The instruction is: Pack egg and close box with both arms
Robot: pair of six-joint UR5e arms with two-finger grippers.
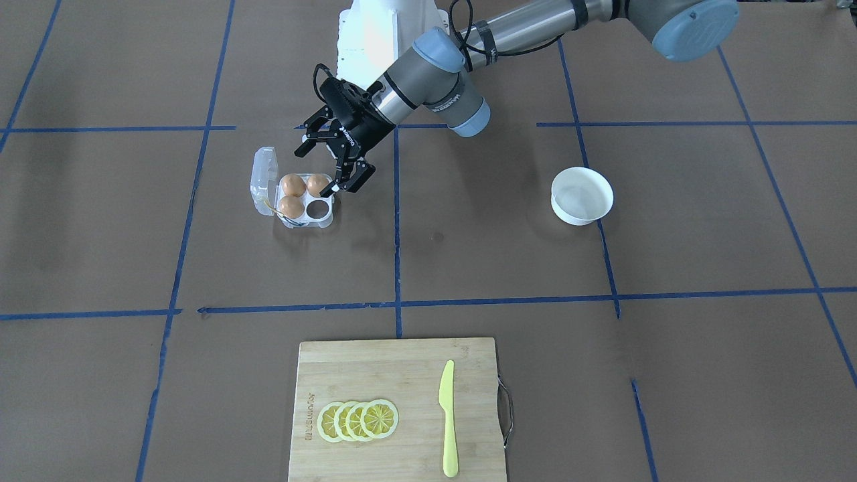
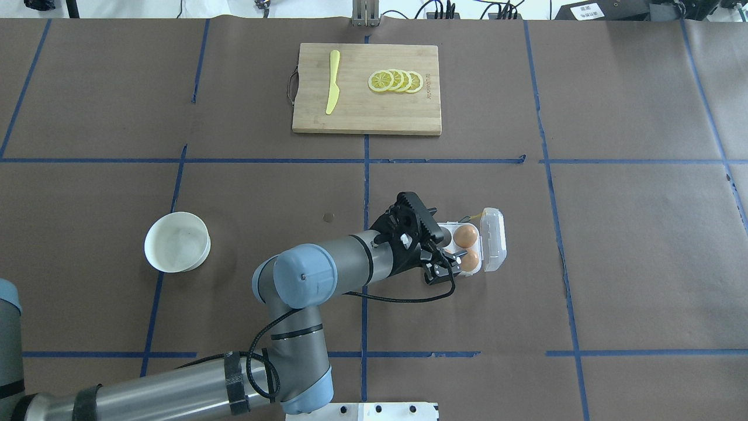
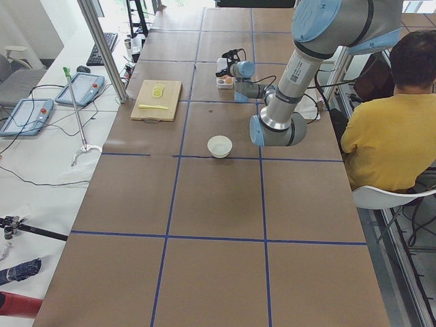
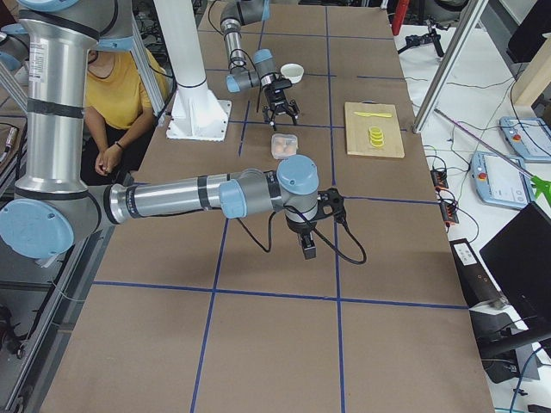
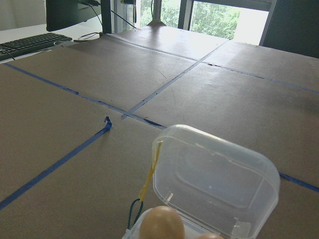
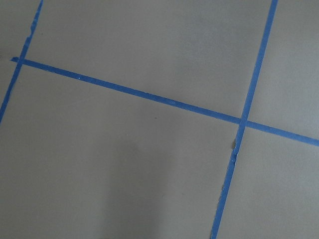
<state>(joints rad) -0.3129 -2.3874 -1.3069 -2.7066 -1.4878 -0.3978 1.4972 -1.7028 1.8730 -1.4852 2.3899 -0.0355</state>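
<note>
The egg (image 1: 317, 184) sits in a cell of the box (image 1: 304, 197), on the side toward the left arm. The left gripper (image 1: 325, 169) hangs over it, jaws spread wide and holding nothing. I cannot tell whether either finger touches the shell. Two other eggs (image 1: 291, 183) fill the cells next to the lid (image 1: 264, 175), and one cell (image 1: 318, 211) is empty. The lid stands up on the box's side away from that arm.

The step looks like letting go and getting clear. Lift straight up from the box, jaws wide, before swinging off, so no finger rolls the egg or drags the light box. For closing, one gripper should probably pin the base while the other comes from beyond the lid and folds it over, pressing at the free edge. Pushed one-handed, the thin plastic would likely slide.

The bowl (image 1: 581, 215) and the board (image 1: 375, 375) lie well apart from the box and out of the way. The right gripper (image 4: 308, 245) is also well apart from the box. It shows only in a side view, with its jaws spread wide.
</note>
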